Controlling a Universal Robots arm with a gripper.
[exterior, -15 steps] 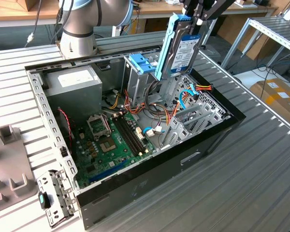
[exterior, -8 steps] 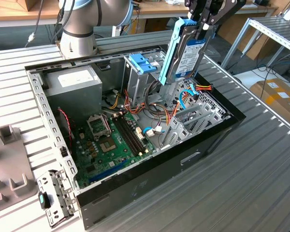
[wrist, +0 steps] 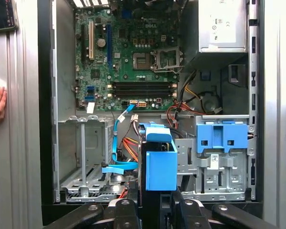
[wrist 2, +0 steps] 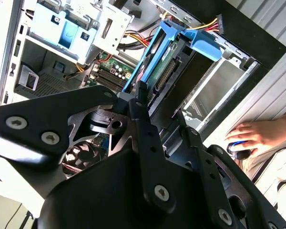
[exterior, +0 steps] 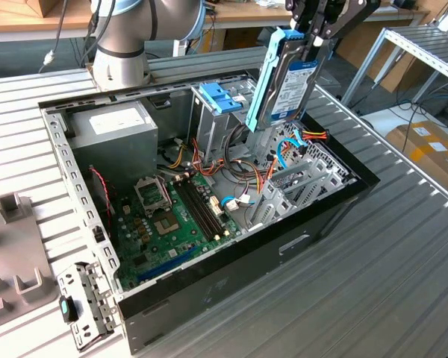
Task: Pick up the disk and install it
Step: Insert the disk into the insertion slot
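We see the gripper [exterior: 314,43] clenched on the disk [exterior: 287,86], gripping its upper end, the disk hanging tilted on edge above the open computer case [exterior: 209,298], near the blue-latched drive cage [exterior: 220,101].

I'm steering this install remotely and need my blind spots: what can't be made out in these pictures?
- Exterior view: the gripper, shut on the disk, is cut off by the top edge. The disk hides the parts of the case behind it.
- First wrist view: the disk's blue rail covers whatever lies directly beyond it.
- Second wrist view: the gripper's body hides the disk's near end and where it is gripped.
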